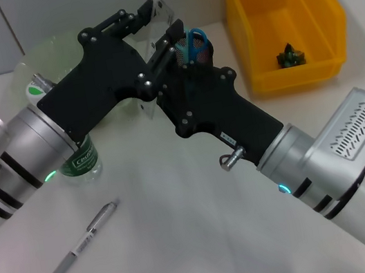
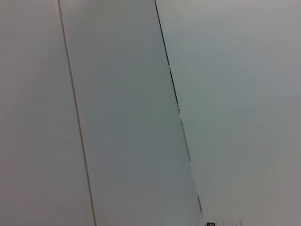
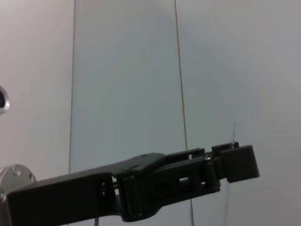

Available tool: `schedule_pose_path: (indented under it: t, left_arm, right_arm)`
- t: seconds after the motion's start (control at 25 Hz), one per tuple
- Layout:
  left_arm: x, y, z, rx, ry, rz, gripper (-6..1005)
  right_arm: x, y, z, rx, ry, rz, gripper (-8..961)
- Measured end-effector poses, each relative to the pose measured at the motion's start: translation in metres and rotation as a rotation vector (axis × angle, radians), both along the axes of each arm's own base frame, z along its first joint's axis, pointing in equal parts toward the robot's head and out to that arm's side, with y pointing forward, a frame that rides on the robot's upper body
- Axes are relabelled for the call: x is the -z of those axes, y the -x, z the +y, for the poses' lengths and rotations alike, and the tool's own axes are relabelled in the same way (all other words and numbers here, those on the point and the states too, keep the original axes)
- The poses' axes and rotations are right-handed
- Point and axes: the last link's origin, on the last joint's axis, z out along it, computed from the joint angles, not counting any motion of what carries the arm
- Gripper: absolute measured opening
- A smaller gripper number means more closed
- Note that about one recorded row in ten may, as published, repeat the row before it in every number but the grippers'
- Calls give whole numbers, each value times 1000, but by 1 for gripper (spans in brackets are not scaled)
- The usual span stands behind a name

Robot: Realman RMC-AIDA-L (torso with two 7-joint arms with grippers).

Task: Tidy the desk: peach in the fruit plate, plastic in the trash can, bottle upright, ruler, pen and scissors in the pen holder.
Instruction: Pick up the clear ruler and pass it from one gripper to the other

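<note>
We held the ruler (image 1: 160,10) in our left gripper's (image 1: 141,16) closed jaws above the pen holder (image 1: 192,61), near the right gripper (image 1: 177,43), whose jaws we could not tell about, so a bump could have knocked it loose.

Head view downward; wrist views wallward (close).

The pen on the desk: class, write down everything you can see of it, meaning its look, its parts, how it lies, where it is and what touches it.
The pen is slim and silver-grey, with a part of the barrel that looks clear and what looks like a clip near its upper end. It lies flat and slanted on the white desk, its tip toward the near left. It lies apart from the bottle behind it, on the robot's left side, under the left arm. Nothing touches it but the desk, and neither pincer is near it.
</note>
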Motion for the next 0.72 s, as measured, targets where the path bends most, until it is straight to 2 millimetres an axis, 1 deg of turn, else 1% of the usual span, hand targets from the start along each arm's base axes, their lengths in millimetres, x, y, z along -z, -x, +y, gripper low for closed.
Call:
schedule_pose_path:
  t: [0.08, 0.6, 0.72]
  left_arm:
    - [0, 0, 0, 1, 0, 1, 484]
    - [0, -1, 1, 3, -2, 2, 496]
    - [0, -1, 1, 2, -3, 3, 499]
  right_arm:
    - [1, 0, 2, 8, 3, -4, 266]
    - [1, 4, 6, 7, 4, -5, 143]
    - [1, 5, 6, 8, 1, -1, 136]
